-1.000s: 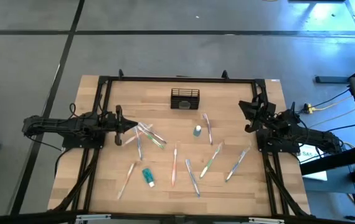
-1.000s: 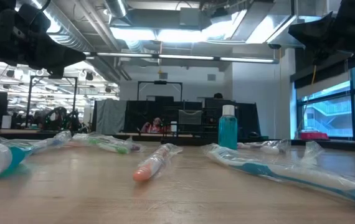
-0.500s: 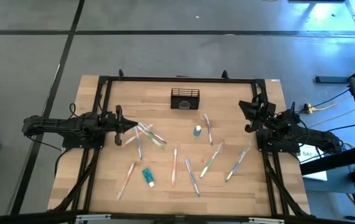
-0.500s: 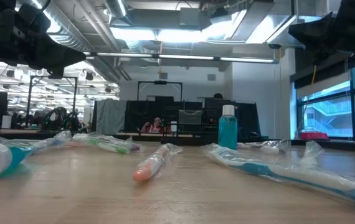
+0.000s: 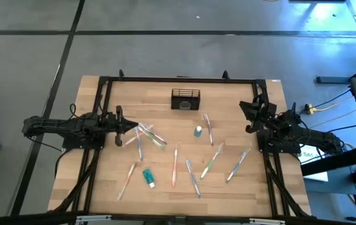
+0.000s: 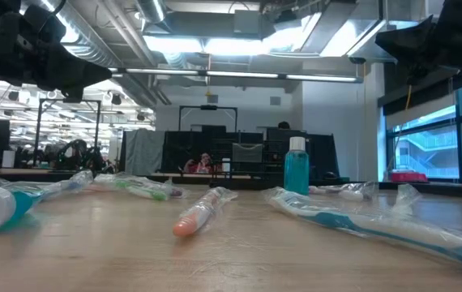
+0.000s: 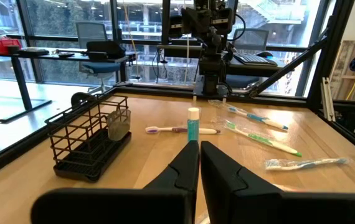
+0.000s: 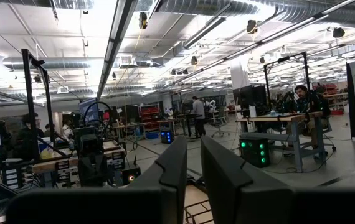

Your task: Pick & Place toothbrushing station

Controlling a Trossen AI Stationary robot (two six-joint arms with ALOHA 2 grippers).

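The toothbrushing station [image 5: 185, 99], a small black wire-mesh caddy, stands on its base at the table's far middle; it also shows in the left wrist view [image 7: 90, 139]. My left gripper [image 5: 134, 127] hangs shut and empty above the table's left side, over a cluster of toothbrushes [image 5: 147, 136]; its fingers nearly meet in its wrist view [image 7: 199, 149]. My right gripper [image 5: 245, 106] hangs slightly open and empty at the far right, tilted upward; its wrist view [image 8: 194, 149] shows only the room.
Several pastel wrapped toothbrushes [image 5: 210, 161] lie scattered over the table's middle and near side. A small teal bottle [image 5: 198, 132] stands upright near the middle, and a teal tube [image 5: 148, 178] lies at the near left. A black frame [image 5: 178, 79] rims the table.
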